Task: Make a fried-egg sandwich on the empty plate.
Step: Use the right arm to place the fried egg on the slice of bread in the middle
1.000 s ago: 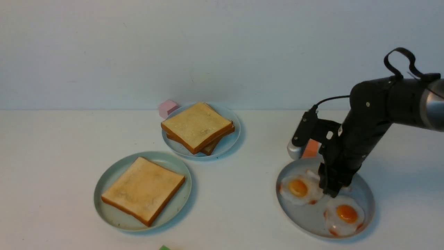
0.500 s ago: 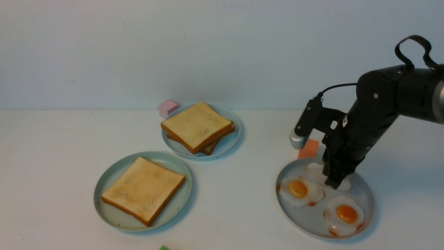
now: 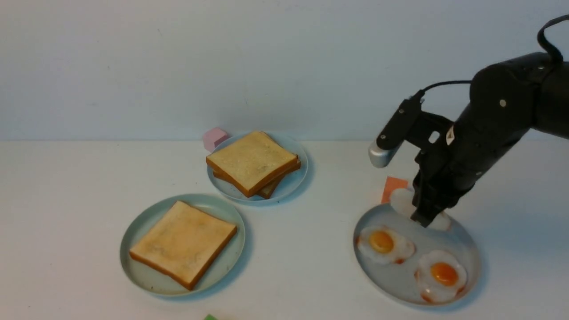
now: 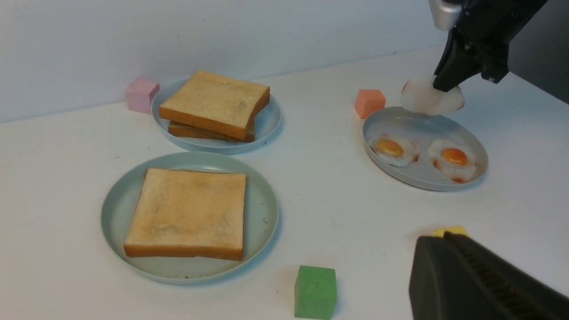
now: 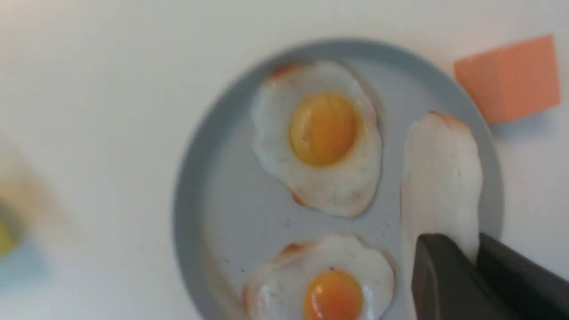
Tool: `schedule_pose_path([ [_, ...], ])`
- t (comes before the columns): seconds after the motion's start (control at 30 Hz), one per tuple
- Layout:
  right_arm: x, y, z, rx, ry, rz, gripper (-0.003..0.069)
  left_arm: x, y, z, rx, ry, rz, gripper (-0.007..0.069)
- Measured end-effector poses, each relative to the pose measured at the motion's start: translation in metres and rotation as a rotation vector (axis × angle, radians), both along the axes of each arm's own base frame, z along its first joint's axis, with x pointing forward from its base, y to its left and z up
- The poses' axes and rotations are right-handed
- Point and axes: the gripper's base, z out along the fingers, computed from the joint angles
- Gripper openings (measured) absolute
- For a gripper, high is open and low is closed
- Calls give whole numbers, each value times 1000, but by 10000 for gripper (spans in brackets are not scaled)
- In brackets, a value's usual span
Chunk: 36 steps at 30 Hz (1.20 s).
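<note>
Front view. The right gripper [image 3: 424, 218] is clamped on the edge of a fried egg [image 3: 401, 201], which hangs clear above the far rim of the grey plate [image 3: 391, 279] at the right; only the white of this egg shows. Two more fried eggs, one left [image 3: 384, 243] and one nearer and to the right [image 3: 441, 274], lie yolk-up on that plate. An orange block [image 3: 393, 186] sits just beyond the plate's far rim.

At the near left, the mint-green plate [image 3: 142, 222] carries a single toast slice [image 3: 184, 242]. Farther back, at the centre, a pale-blue plate [image 3: 295, 180] holds a stack of two toast slices [image 3: 251, 162], set slightly askew. A pink block [image 3: 214, 138] stands at its far left.

A small white sticker [image 3: 450, 134] on the right arm carries print too small to read.

Left wrist view. Both dark fingers of the left gripper [image 4: 471, 275] show, closed together. A green block [image 4: 315, 291] and a yellow block [image 4: 450, 231] lie on the white table [image 4: 355, 213] near it.
</note>
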Motion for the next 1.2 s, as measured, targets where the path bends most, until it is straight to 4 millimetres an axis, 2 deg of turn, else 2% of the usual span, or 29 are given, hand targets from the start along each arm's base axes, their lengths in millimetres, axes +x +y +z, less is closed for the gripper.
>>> schedule_pose_path([
  [0.1,-20,33,18,51,-29,40,59,1,1,0,0,5,19,4],
  [0.13,-21,36,20,58,-31,38,59,1,2,0,3,3,21,4],
  [0.2,-37,74,37,116,-72,93,59,3,7,0,9,-3,80,3],
  [0.3,-47,120,55,200,-125,156,59,5,16,6,-9,-11,191,3],
  [0.43,-48,178,54,260,-144,222,59,5,26,10,-86,21,317,3],
  [0.5,-42,198,45,263,-145,236,59,6,28,9,-101,42,342,3],
  [0.57,-30,223,25,253,-137,247,59,6,29,8,-109,56,349,3],
  [0.6,-30,224,28,259,-144,247,59,6,29,8,-109,56,349,3],
  [0.63,-20,237,12,242,-139,248,59,5,28,8,-111,60,340,3],
  [0.77,-3,251,-11,170,-136,245,59,4,24,8,-94,53,298,3],
  [0.97,13,259,-34,88,-169,230,59,3,17,11,-75,9,203,4],
  [1.2,15,263,-45,97,-158,210,59,2,13,14,-85,-23,157,4],
])
